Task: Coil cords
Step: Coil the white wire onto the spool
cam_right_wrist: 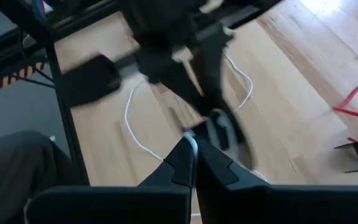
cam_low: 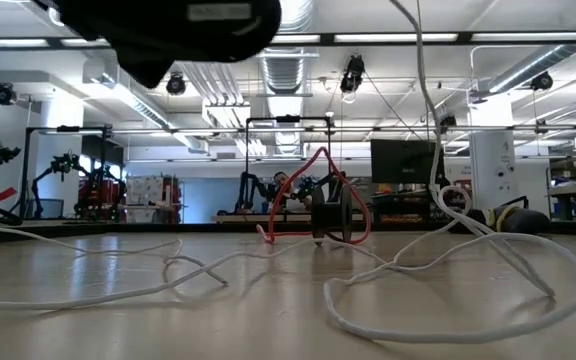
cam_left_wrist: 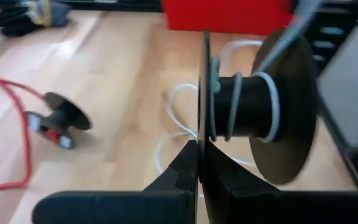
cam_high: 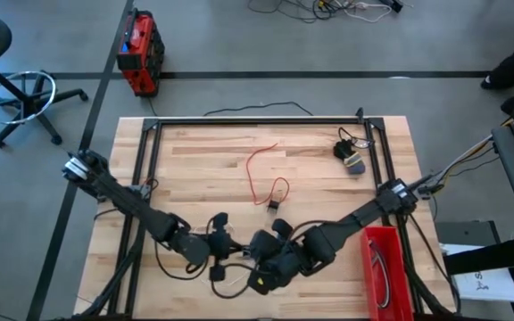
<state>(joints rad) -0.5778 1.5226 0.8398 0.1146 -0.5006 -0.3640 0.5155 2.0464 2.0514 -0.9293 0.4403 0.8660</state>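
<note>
My left gripper point(cam_high: 219, 242) and my right gripper point(cam_high: 261, 267) meet over the table's near edge, both shut. The left one holds a black spool point(cam_left_wrist: 247, 106) with a few turns of the white cord point(cam_left_wrist: 272, 102) on its core. The right one holds that white cord point(cam_right_wrist: 190, 142); the rest lies in loose loops point(cam_low: 448, 300) on the table. The red cord point(cam_high: 261, 174) lies at mid-table in a loose loop, ending at a small dark spool point(cam_high: 275, 203). The black cord point(cam_high: 351, 156) lies bundled at the far right. My left gripper pinches the spool's thin near flange point(cam_left_wrist: 204, 134) by its rim between its two fingers. The spool's axis lies across the fingers, and the spool is lifted clear of the table. My right gripper pinches a single strand of the white cord point(cam_right_wrist: 191, 138) at its fingertips. The cord runs from there down to the loops on the table point(cam_right_wrist: 132, 134).
A red bin point(cam_high: 386, 267) stands at the table's near right corner. A black metal frame point(cam_high: 257, 120) runs round the wooden tabletop. The table's middle and far left show bare wood point(cam_high: 194, 160).
</note>
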